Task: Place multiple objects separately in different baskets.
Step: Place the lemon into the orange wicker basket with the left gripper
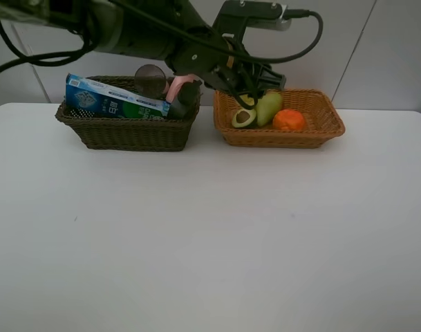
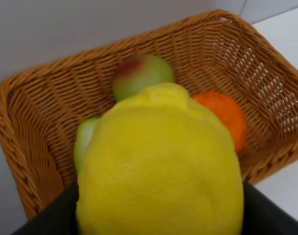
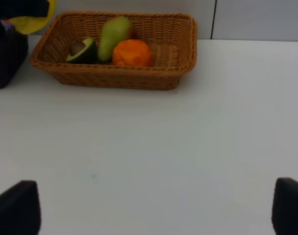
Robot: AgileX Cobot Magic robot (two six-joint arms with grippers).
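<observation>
A plain white worktop (image 1: 210,228) carries two woven baskets set side by side near its far edge, close together but not touching. The deeper dark olive-brown basket (image 1: 127,131) sits on the left and the shallower light orange-tan basket (image 1: 279,133) on the right.

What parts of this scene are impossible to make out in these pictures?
- Left gripper: in the high view, its fingers are lost in dark arm and cables.
- Lemon: fills the left wrist view, blurred, hiding the avocado.
- Dark basket: its side hides the lower parts of the things inside.
- Right gripper: only the fingertips show.
</observation>
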